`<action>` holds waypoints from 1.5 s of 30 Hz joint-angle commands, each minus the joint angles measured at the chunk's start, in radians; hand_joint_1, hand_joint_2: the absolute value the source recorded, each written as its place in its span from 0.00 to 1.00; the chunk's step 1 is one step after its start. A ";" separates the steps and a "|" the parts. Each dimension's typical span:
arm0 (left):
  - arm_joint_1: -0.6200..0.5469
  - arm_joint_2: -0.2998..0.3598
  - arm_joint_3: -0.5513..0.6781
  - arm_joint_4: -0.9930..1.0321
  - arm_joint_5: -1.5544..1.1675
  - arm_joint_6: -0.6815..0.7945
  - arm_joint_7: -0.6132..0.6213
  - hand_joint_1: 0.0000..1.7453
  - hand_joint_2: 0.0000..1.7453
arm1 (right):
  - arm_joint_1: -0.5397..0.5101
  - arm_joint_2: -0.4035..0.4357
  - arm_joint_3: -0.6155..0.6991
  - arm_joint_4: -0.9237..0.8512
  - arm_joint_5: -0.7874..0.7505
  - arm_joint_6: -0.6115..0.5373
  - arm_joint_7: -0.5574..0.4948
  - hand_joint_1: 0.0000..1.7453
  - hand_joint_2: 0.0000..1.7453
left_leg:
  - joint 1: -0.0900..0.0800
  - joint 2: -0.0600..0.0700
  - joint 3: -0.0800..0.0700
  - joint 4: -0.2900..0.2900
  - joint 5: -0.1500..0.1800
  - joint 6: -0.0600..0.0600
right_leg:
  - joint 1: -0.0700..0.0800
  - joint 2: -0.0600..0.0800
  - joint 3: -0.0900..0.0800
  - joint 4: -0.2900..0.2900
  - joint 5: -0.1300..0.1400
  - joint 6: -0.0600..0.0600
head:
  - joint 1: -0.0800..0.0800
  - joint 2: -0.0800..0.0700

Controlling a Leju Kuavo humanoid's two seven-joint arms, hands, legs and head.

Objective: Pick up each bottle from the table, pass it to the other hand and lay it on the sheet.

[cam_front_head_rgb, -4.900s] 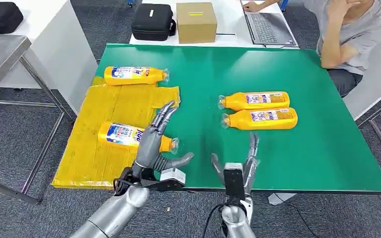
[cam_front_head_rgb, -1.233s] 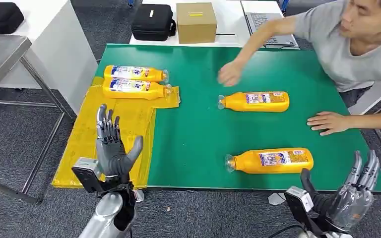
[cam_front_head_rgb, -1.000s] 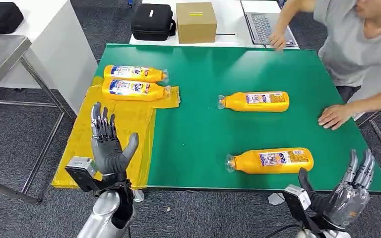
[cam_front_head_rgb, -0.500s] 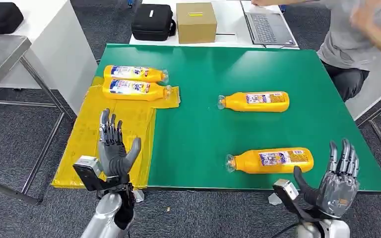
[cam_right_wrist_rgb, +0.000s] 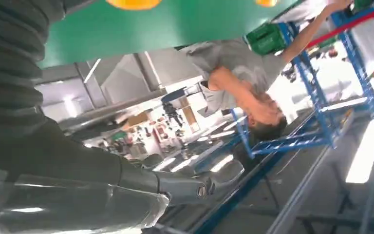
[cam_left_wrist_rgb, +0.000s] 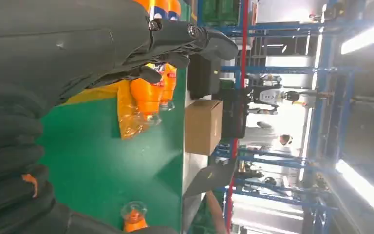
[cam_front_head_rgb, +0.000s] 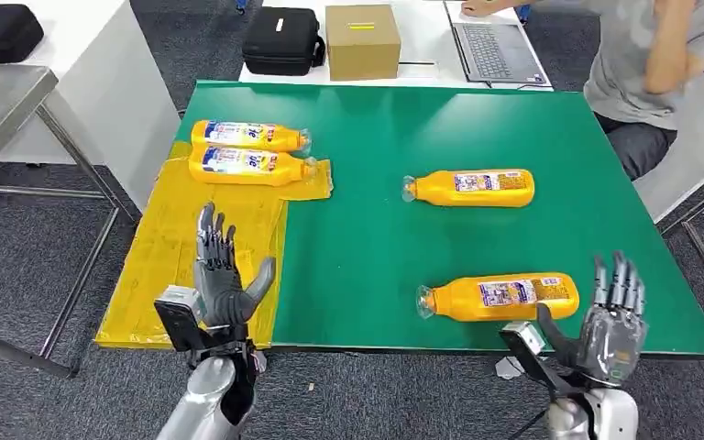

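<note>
The nearest orange bottle (cam_front_head_rgb: pixel 500 298) lies on the green table (cam_front_head_rgb: pixel 367 247), long axis crosswise, cap toward the left, just beside the empty right hand (cam_front_head_rgb: pixel 610 325), fingers spread, far nearer than the spread left hand (cam_front_head_rgb: pixel 223 284).

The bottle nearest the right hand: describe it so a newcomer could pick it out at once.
Start at the green table and go to its near edge on the robot's right. There an orange plastic bottle lies on its side, cap toward the yellow sheet. Unlike the other three bottles, it lies just ahead of the open right hand.
</note>
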 commanded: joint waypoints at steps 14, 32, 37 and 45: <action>-0.161 0.000 -0.142 0.322 0.167 -0.047 0.010 0.00 1.00 | -0.174 -0.148 0.081 0.485 0.155 0.000 0.124 0.00 1.00 | 0.000 0.001 0.006 0.000 -0.002 -0.001 | 0.000 0.000 0.006 -0.001 -0.002 -0.001 | 0.000 0.000; -0.173 0.016 -0.216 0.331 0.259 -0.127 0.095 0.00 1.00 | -0.065 -0.266 0.321 0.404 0.134 0.044 0.348 0.00 1.00 | 0.000 -0.002 0.008 -0.001 -0.003 -0.001 | 0.000 -0.004 0.008 0.000 -0.004 -0.002 | 0.000 0.000; -0.185 0.014 -0.222 0.342 0.255 -0.135 0.092 0.00 1.00 | -0.067 -0.294 0.334 0.404 0.135 0.068 0.353 0.00 1.00 | -0.001 -0.001 0.003 0.000 -0.001 0.000 | 0.000 -0.002 0.004 0.000 -0.002 -0.001 | 0.000 0.000; -0.196 0.009 -0.228 0.349 0.249 -0.132 0.084 0.00 1.00 | -0.066 -0.327 0.353 0.400 0.143 0.120 0.384 0.00 1.00 | -0.001 0.000 0.005 0.000 -0.002 -0.001 | -0.001 -0.002 0.005 0.001 -0.003 -0.002 | -0.001 0.000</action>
